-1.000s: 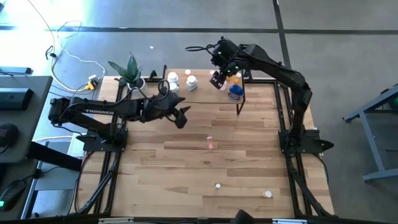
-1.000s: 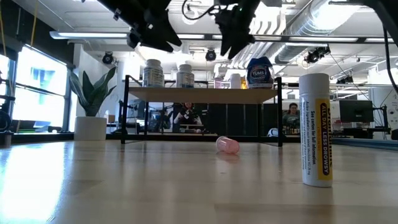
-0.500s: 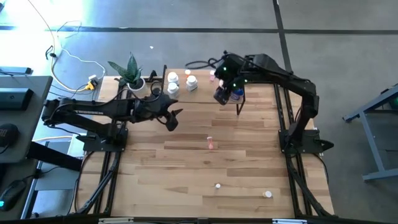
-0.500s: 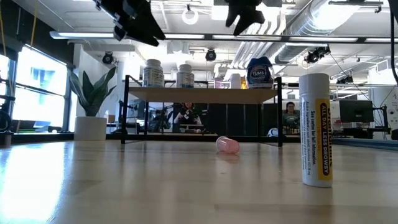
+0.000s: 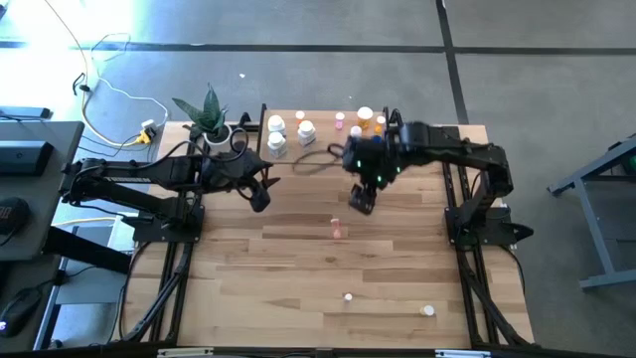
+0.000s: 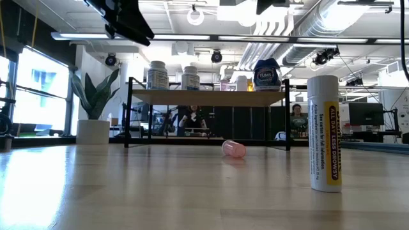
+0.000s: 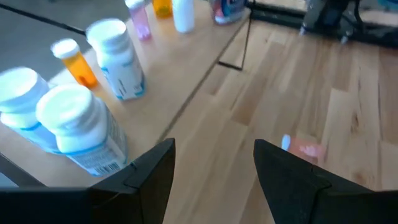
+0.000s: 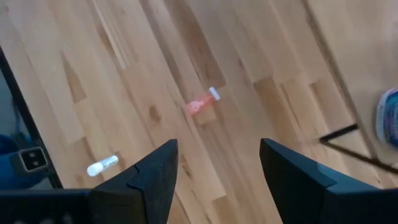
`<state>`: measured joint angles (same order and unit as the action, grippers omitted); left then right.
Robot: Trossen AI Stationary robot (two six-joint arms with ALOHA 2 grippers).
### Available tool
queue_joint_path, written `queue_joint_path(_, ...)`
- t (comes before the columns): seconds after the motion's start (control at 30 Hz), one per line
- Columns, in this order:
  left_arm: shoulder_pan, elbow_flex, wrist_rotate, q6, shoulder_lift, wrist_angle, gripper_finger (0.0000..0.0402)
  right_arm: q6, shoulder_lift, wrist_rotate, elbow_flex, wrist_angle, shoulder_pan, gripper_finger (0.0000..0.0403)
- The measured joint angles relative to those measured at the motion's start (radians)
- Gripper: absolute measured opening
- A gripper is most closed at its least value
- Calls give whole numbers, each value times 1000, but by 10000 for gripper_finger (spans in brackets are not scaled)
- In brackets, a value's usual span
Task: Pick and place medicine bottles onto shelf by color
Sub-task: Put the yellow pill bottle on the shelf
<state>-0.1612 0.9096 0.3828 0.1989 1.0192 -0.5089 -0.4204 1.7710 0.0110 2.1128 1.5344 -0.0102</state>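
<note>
The shelf (image 5: 324,145) stands at the table's far edge on thin black legs. On it stand white bottles (image 5: 277,130) (image 7: 79,127), an orange vial (image 7: 74,62), a pink one (image 5: 340,119) and a squat blue bottle (image 6: 266,73). A pink bottle (image 5: 338,229) (image 8: 202,102) lies on its side mid-table. My right gripper (image 5: 360,202) (image 8: 214,174) hangs open above the table, just far and right of that pink bottle. My left gripper (image 5: 260,197) (image 7: 214,180) is open in the air near the shelf's left end. Neither holds anything.
A tall white tube with a yellow label (image 6: 324,133) stands near the front edge, seen from above as a white cap (image 5: 428,310). A small white vial (image 5: 348,296) (image 8: 102,165) lies nearby. A potted plant (image 5: 209,117) stands at the far left corner.
My right gripper has swung from above the shelf's right end toward the table's near edge and now hangs over open table near the lying pink bottle, tipped further downward. My left gripper has drawn back toward the table's left edge. Both stay open. No bottle has moved.
</note>
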Motion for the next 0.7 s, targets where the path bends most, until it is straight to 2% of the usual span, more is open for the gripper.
queue_joint_path(0.13,0,0,-28,-1,1,-21,209,-87,0,87,0,40,81,217)
queue_joint_path(0.27,0,0,-65,-26,1,-24,209,-170,-13,109,-35,35,136,217)
queue_joint_path(0.5,0,0,-68,-27,1,-26,209,-385,-134,107,-302,22,226,217)
queue_joint_path(0.7,0,0,-67,-27,1,-26,209,-584,-275,62,-506,-93,318,217)
